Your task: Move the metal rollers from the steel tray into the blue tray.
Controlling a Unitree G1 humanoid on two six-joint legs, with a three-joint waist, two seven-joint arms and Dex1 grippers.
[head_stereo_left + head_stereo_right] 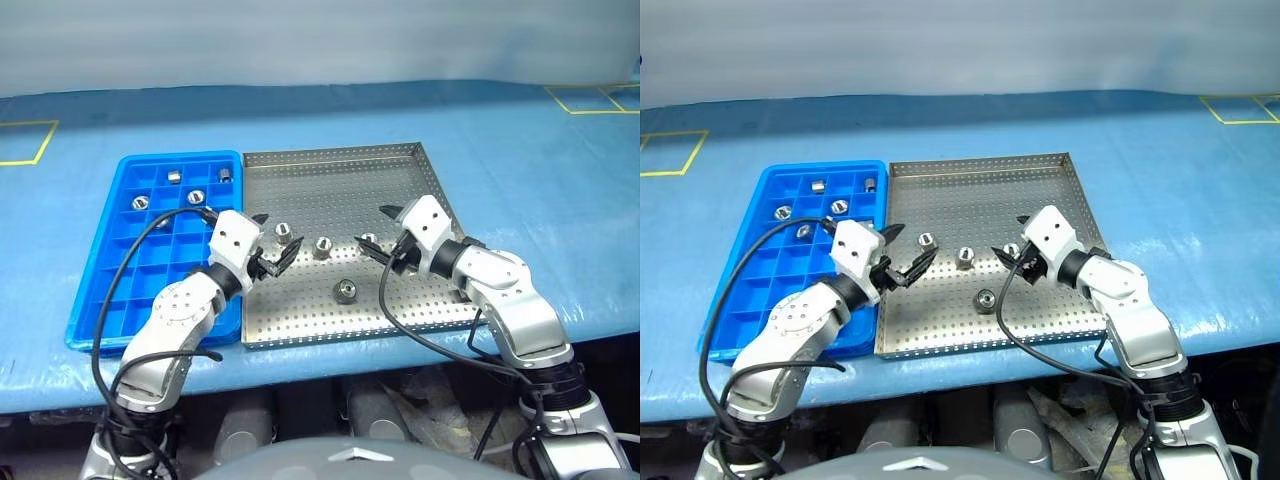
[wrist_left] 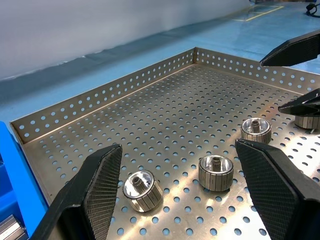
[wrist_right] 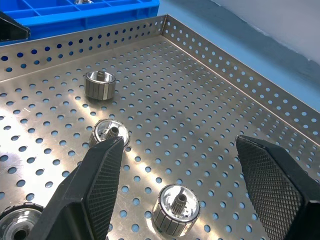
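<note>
Here, both end effectors, left and right, wide and empty over steel tray; no readable writing.

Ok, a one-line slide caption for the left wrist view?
Open left gripper over the steel tray, two metal rollers between its fingers.

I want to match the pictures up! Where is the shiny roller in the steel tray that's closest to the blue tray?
Left eye view: small shiny metal roller on the perforated steel tray, beside the left gripper.
Right eye view: same spot.
Left wrist view: the closest roller.
Right wrist view: the farthest roller.
Shared landmark: the bright blue plastic tray.
</note>
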